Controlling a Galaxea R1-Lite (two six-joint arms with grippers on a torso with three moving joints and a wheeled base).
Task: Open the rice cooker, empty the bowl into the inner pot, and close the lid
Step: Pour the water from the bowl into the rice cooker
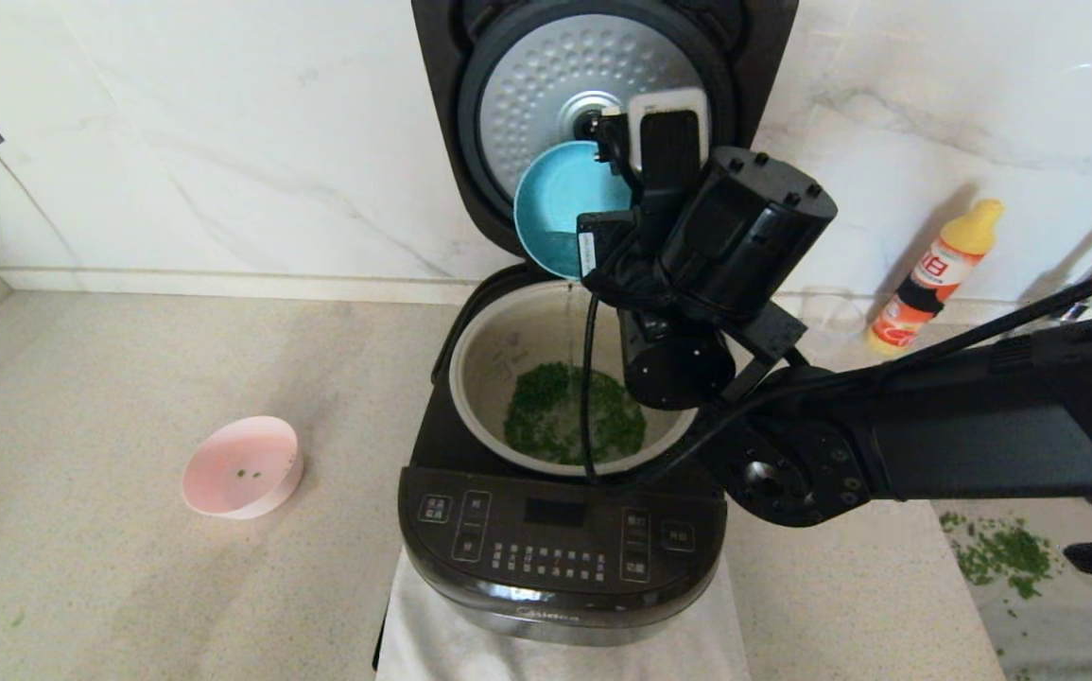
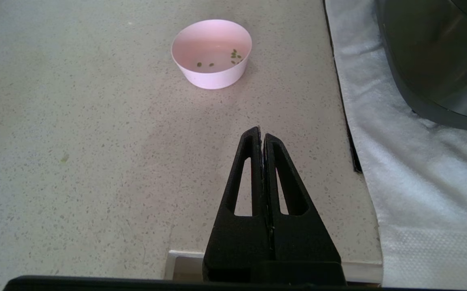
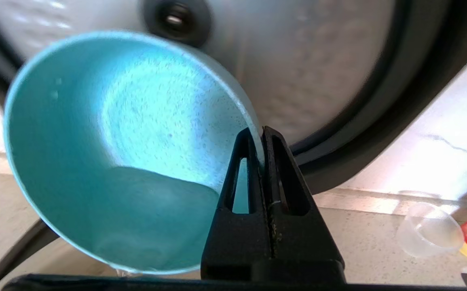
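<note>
I see the rice cooker point(image 1: 560, 549) standing on a white cloth point(image 1: 432, 643) on the speckled desk point(image 1: 111, 586): glossy black, rounded-square, button panel and small dark display on its front face. The lid point(image 1: 593, 85) is swung up at the back of the cooker, dimpled silver disc facing me, dark hub at the centre. The inner pot point(image 1: 489, 350) sits in the cooker body, pale grey-beige with a light rim, with a patch of green chopped bits on its floor.

My right gripper point(image 3: 260, 139) is above the pot, in front of the lid; fingers clenched on the rim of a teal bowl point(image 3: 108, 153). The bowl is tipped steeply, mouth toward the wrist camera, a little water pooled at its low edge, and a thin stream falls from it into the pot.

Left gripper point(image 2: 261, 135) is parked over the desk to the cooker's left, fingers pressed together, nothing held. A pink bowl point(image 1: 243, 468) with a few green specks stands on the desk left of the cooker. A yellow-capped bottle point(image 1: 933, 279) stands right of the cooker at the wall.
</note>
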